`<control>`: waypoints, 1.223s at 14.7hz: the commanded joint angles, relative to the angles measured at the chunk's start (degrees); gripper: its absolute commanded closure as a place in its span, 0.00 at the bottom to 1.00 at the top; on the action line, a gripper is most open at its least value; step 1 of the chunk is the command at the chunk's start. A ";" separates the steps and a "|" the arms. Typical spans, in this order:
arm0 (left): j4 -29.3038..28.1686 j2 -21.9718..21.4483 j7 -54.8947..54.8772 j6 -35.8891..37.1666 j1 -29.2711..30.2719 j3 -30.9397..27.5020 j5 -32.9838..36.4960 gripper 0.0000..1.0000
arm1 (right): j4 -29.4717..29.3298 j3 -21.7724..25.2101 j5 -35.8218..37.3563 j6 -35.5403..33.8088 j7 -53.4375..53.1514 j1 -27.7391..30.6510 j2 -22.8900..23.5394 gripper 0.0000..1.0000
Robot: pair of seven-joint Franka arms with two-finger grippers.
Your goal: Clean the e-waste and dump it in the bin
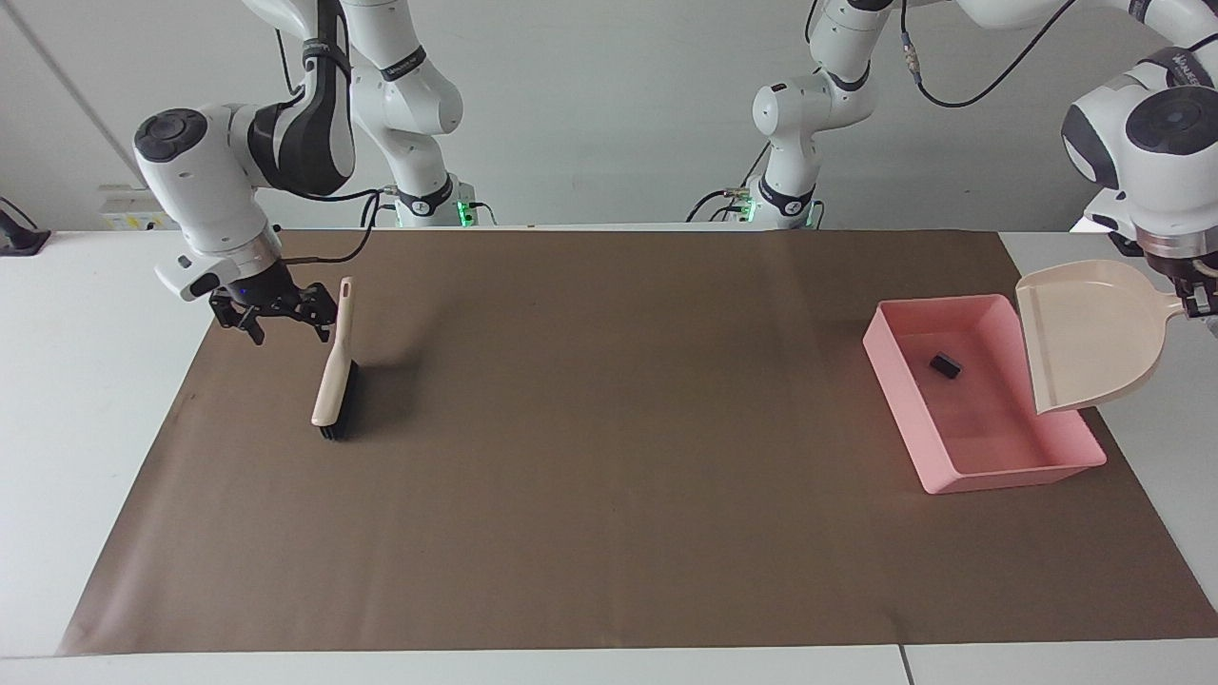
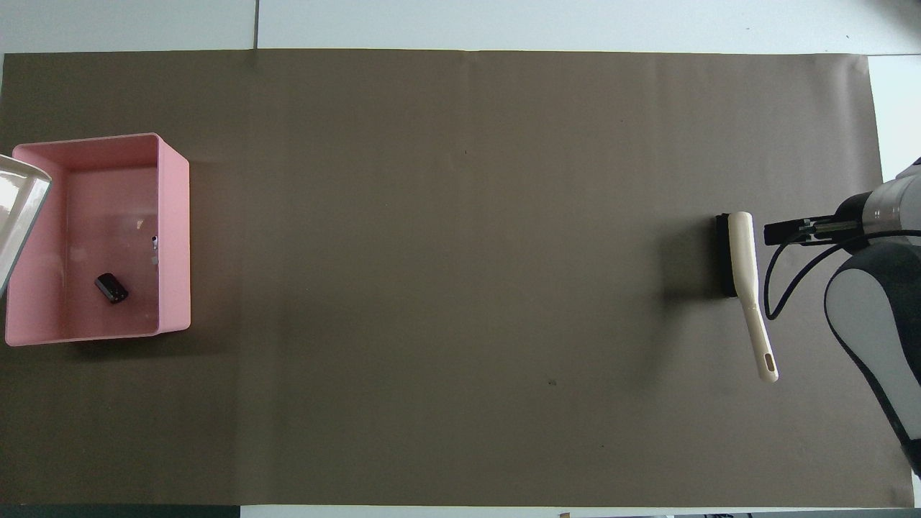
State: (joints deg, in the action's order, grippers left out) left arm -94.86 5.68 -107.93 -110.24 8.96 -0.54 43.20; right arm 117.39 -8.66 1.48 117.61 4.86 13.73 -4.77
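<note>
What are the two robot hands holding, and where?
The left gripper holds the beige dustpan by its handle. The right gripper holds nothing; the brush stands free.

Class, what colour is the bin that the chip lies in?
Pink. The bin, holding the black chip, shows best in the overhead view.

One bin [image 1: 990, 471], one dustpan [image 1: 1090, 335], one brush [image 1: 335, 381], one chip [image 1: 945, 363].
</note>
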 commanded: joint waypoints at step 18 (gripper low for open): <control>-17.53 -10.25 12.63 2.59 -17.11 1.25 -30.28 0.99 | -28.36 -0.22 0.45 -31.65 -14.61 -0.99 3.46 0.00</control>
State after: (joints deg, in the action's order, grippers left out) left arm -105.01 -1.33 -100.00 -103.40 -4.21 1.51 13.45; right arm 87.78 -8.48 1.63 86.29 -7.80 12.47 0.10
